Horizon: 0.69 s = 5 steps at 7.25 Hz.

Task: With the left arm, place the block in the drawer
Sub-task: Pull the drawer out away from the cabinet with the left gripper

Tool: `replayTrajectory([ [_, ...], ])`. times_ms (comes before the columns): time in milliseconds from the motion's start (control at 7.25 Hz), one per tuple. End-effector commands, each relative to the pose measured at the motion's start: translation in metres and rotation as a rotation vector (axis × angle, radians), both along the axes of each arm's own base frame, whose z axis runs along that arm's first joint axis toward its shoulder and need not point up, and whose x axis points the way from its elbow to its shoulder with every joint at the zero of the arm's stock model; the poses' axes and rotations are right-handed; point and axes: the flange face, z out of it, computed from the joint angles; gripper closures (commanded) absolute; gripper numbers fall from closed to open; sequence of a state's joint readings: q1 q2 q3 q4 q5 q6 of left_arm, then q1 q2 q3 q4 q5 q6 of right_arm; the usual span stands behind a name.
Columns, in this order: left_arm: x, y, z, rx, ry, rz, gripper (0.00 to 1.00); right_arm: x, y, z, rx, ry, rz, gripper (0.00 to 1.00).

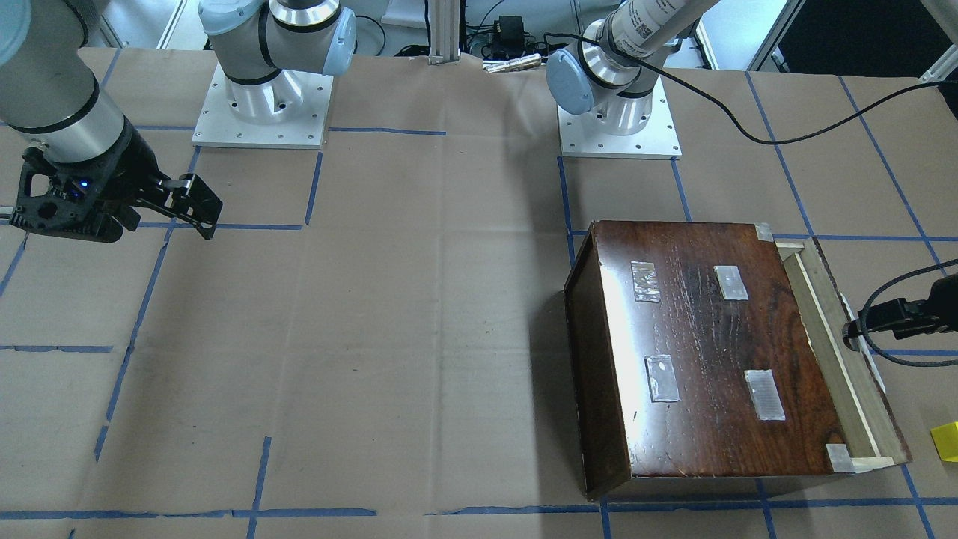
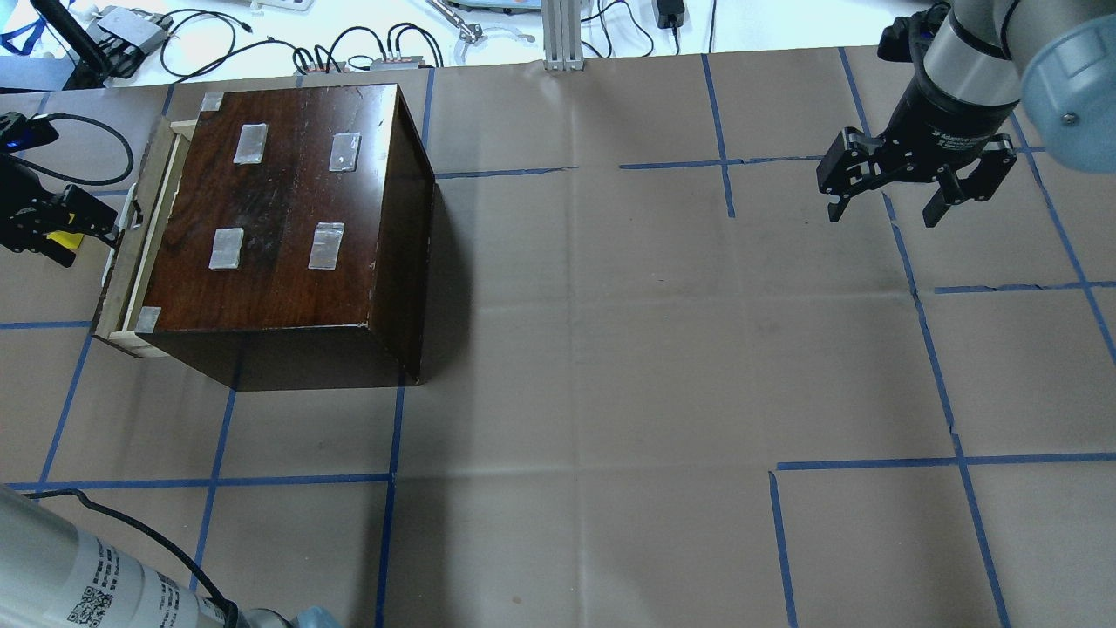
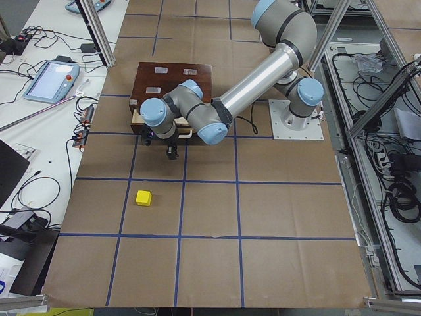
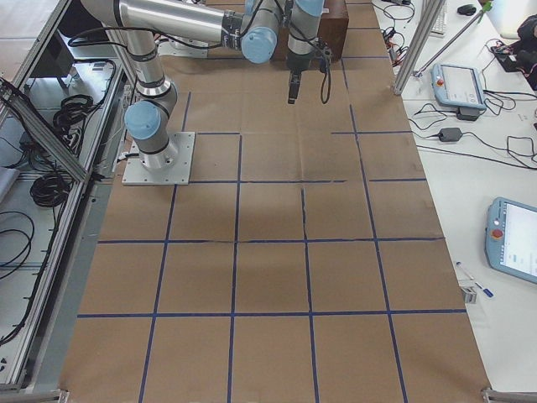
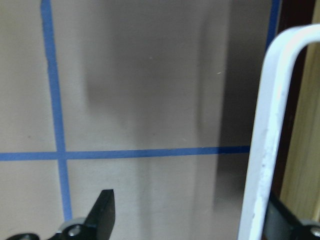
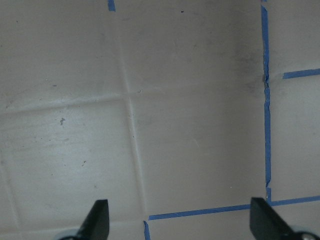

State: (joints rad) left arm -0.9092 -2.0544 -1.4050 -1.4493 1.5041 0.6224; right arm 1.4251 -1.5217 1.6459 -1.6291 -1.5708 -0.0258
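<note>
Left gripper [image 1: 872, 323] of mine, seen from the front, is at the front of the drawer [image 1: 829, 335]. That drawer is out of the dark box [image 1: 703, 344] only by a narrow strip, and the strip shows nothing inside. The yellow block [image 1: 946, 443] lies on the paper [image 1: 419, 337] before the drawer, apart from it.

From overhead, my right gripper [image 2: 882, 212] hangs open and empty, well apart from all this.

From the left side, the block sits alone, free on every side.

On the left wrist camera my fingers [image 5: 103, 207] stand wide apart, with the white handle [image 5: 262, 150] just inside one of them, not pinched.

I judge the block to be light, stiff and flat-faced, so I would pinch two opposite faces from above. The drawer gap looks too narrow for it.
</note>
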Motion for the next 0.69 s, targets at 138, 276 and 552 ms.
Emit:
replayTrajectory([
  [138, 0.02, 0.005, 0.006, 0.009, -0.048, 0.009, 0.02, 0.0, 0.0, 0.0, 0.0, 0.0, 0.0, 0.0],
  [276, 0.027, 0.008, 0.005, 0.026, -0.067, 0.011, 0.02, 0.0, 0.0, 0.001, -0.001, 0.0, 0.0, 0.0],
  [552, 0.037, 0.01, 0.005, 0.037, -0.087, 0.017, 0.05, 0.0, 0.0, 0.001, -0.001, 0.0, -0.001, 0.0],
])
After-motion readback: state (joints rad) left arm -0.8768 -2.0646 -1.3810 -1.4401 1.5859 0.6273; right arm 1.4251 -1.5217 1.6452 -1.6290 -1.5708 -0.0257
